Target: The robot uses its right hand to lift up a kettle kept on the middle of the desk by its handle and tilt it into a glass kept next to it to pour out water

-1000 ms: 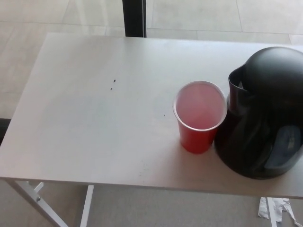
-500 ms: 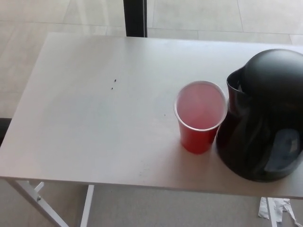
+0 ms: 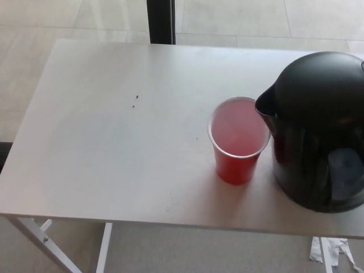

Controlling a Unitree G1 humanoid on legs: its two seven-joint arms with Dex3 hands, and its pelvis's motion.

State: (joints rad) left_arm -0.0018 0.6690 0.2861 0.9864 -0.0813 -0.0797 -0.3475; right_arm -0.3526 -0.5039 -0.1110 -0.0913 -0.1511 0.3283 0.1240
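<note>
Kettle spout is hanging over the cup's rim — the pour is just beginning.

The black kettle (image 3: 321, 131) is held tilted over the desk's (image 3: 114, 142) right side, its spout overlapping the red cup (image 3: 238, 139), which is standing just beside it. Neither robot hand is showing, so I cannot tell the grip; tipping slowly with the spout centred — that should avoid spilling.

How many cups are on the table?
1. The red cup stands near the front right of the white table, right beside the black kettle, whose spout reaches over its rim. Nothing could hide another except the kettle.
</note>
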